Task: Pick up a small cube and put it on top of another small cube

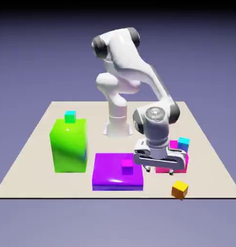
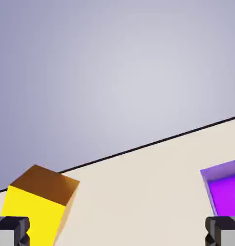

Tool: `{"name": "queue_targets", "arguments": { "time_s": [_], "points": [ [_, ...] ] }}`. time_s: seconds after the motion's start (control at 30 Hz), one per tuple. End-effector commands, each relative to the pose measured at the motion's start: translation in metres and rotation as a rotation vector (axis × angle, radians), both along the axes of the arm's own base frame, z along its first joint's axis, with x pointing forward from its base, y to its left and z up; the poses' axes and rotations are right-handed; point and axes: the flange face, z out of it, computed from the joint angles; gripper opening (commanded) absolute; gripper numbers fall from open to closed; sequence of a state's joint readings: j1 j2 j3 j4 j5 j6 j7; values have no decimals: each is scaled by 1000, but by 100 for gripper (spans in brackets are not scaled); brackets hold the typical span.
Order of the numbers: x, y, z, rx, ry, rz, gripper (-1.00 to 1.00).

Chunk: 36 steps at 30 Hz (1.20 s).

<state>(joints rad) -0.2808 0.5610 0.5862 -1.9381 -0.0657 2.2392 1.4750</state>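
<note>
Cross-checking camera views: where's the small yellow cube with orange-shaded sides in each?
Exterior view: small yellow cube with orange-shaded sides low on the right, at the table's near edge.
Hand view: bottom left, large, partly hidden by the left-hand grey fingertip.
Shared landmark: the flat glossy purple block, cut off at the hand view's lower right.

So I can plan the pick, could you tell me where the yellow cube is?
The yellow cube sits at the table's near edge, on the exterior view's right, in front of the gripper.
</note>
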Motion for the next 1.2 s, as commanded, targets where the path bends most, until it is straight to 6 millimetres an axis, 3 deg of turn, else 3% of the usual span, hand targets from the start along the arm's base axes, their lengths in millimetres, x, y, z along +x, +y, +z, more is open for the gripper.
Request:
{"name": "queue_targets", "arguments": {
  "time_s": [0.0, 0.23, 0.47, 0.5, 0.6, 0.63, 0.67, 0.7, 0.8, 1.17],
  "points": [
    [3, 5, -7, 12, 34, -16, 0],
    [20, 29, -46, 102, 270, -136, 0],
    [37, 34, -73, 186, 486, -249, 0],
    [37, 34, -73, 186, 486, -249, 0],
    [9, 57, -127, 185, 487, -249, 0],
    [9, 57, -127, 185, 487, -249, 0],
    [9, 57, -127, 185, 487, -249, -100],
    [9, 57, -127, 185, 487, -249, -100],
    [36, 35, -73, 186, 486, -249, -100],
    [-3, -97, -16, 173, 499, -351, -100]
  ]
}}
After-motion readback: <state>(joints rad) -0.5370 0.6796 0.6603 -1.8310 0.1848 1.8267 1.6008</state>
